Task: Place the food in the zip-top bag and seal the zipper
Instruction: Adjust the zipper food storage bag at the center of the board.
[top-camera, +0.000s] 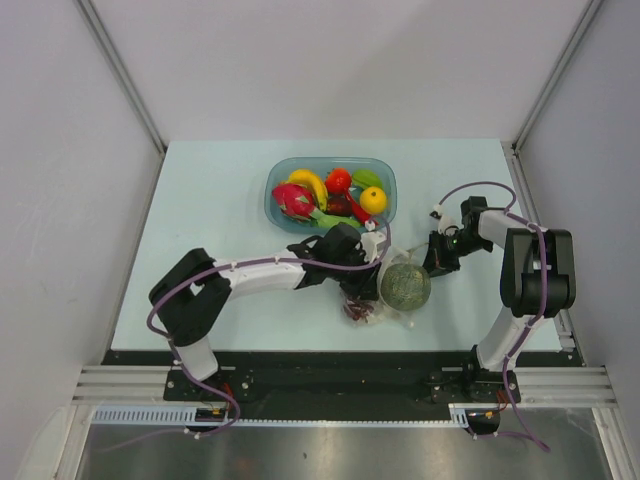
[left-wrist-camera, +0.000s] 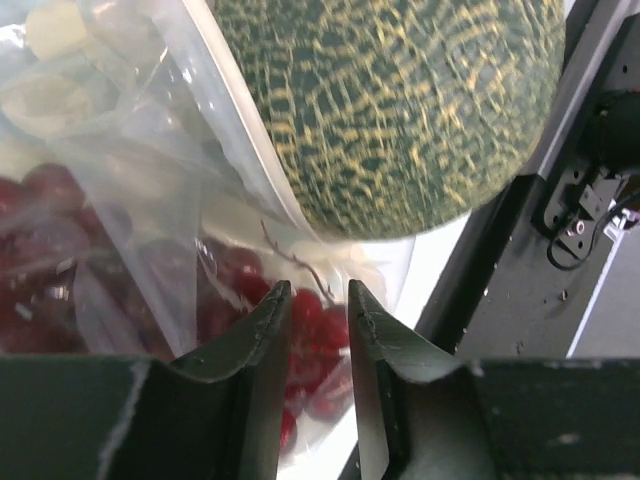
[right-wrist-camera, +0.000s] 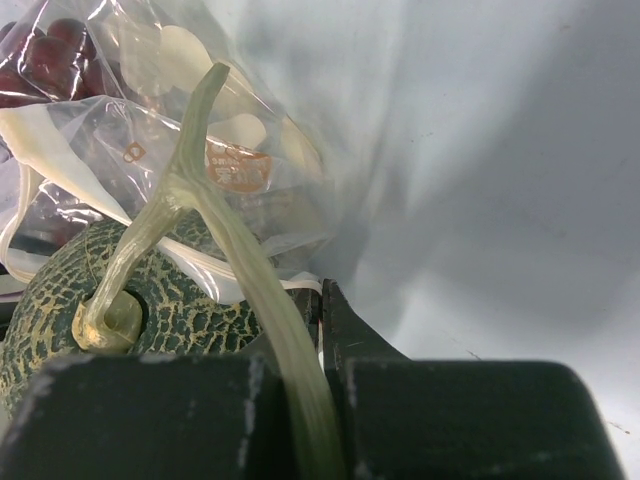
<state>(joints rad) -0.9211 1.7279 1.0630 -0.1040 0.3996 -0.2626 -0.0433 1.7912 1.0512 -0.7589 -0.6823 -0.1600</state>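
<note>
The grey-green netted ball sits in the mouth of the dotted clear zip-top bag, and the dark red grapes lie inside it toward the near edge. My left gripper hangs just above the bag's left side. In the left wrist view its fingers stand a little apart, with film and grapes showing through the gap. My right gripper is shut on the bag's white zipper strip beside the ball. The ball's pale stem crosses in front of that camera.
A blue translucent bowl stands behind the bag. It holds a pink dragon fruit, a banana and other toy fruit. The table's black front rail runs close to the bag on the near side.
</note>
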